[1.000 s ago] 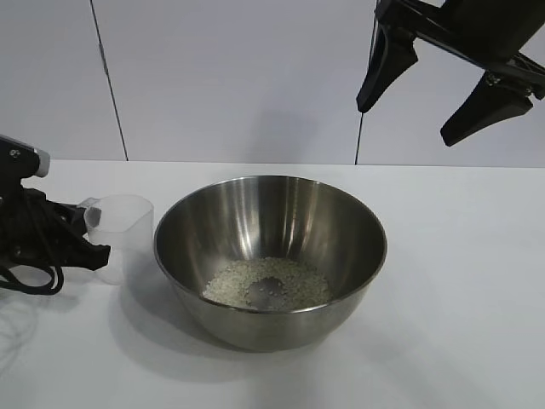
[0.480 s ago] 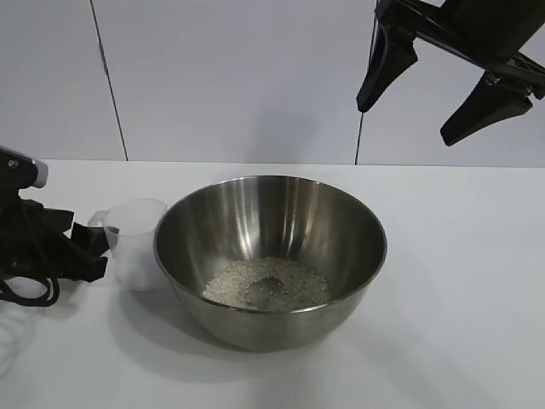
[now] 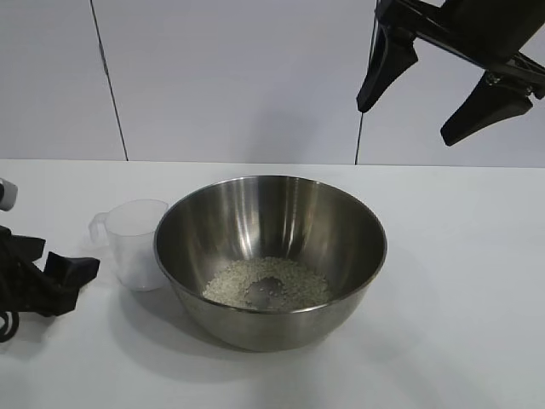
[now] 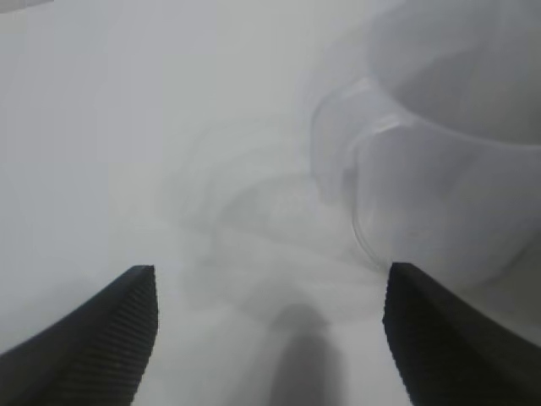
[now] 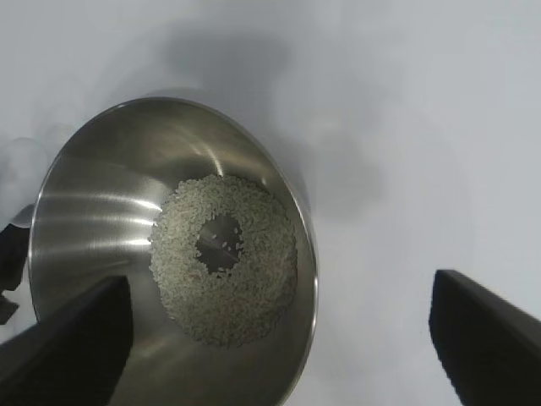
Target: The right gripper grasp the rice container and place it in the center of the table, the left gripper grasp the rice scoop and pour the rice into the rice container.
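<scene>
White table (image 3: 460, 341), steel bowl (image 3: 255, 223) sat at its centre with rice (image 3: 268, 283) ringed in the bottom, right gripper (image 3: 426, 92) hung high above, jaws wide and empty, left gripper (image 3: 64, 274) low at the edge, jaws apart, apparently clear of the upright plastic cup (image 3: 136, 243) just beside the bowl.

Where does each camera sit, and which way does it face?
Exterior: faces the rig across the white table, level-ish; shows the shiny steel bowl, the translucent plastic cup, the left hand low, the right hand high.
Left wrist: looks along the table at the cup; own fingertips show.
Right wrist: looks down into the bowl of whitish rice; own fingertips show.
Exterior and right wrist share bowl and rice.
</scene>
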### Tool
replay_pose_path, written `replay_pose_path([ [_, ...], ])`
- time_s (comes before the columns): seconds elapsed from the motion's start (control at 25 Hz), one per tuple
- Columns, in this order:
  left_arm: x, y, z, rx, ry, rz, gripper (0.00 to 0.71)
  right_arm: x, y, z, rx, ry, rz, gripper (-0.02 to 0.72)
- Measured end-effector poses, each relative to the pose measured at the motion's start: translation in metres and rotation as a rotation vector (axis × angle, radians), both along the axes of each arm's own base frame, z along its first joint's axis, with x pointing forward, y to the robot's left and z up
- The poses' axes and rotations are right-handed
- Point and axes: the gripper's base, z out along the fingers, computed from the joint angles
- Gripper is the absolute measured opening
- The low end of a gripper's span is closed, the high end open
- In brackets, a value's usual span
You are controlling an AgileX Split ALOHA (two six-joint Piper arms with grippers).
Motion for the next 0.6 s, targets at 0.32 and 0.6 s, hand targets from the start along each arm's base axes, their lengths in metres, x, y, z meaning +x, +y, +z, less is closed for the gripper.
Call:
replay_pose_path([
  [0.32, -0.011, 0.006, 0.061, -0.142, 0.106, 0.118, 0.657, 0.000, 0.000, 0.000, -0.001, 0.000, 0.000, 0.659],
  [0.6, 0.011, 0.014, 0.139, 0.012, 0.282, 0.240, 0.658, 0.000, 0.000, 0.000, -0.001, 0.000, 0.000, 0.659],
])
